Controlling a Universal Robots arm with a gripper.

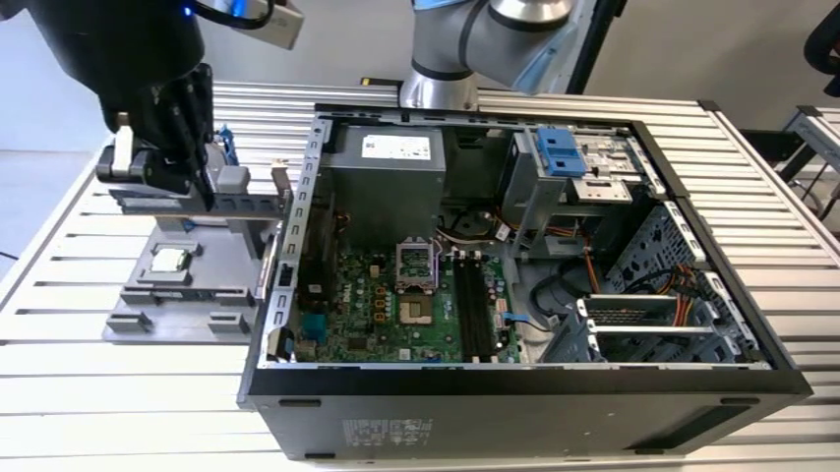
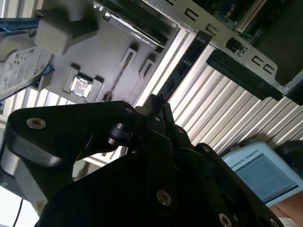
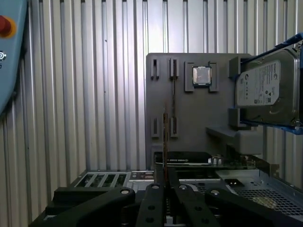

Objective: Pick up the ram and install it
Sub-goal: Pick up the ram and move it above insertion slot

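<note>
We have the ram pinched edge-on between the gripper's fingers, which press on its two flat faces. In the first wrist view the stick stands straight out from the fingertips. It hangs over the gray holder tray on the slatted table, at the exterior view's left of the open computer case. It sits off the line of the tray's slot guides, so we judge it to be lifted clear of them, though we cannot see its far end well enough to be sure. To do this lift well, we want a firm, square pinch, so that the thin board neither tips nor slides between the pads. Any travel should run straight along the stick's own length and not sideways, since a twist could bend it or catch it on a guide. We also mind the neighbours on the tray: the hard drive in its blue rails stands just beside our path and the processor chip lies near it. The case wall rises close by, and the black memory slots lie well apart inside it.
</note>
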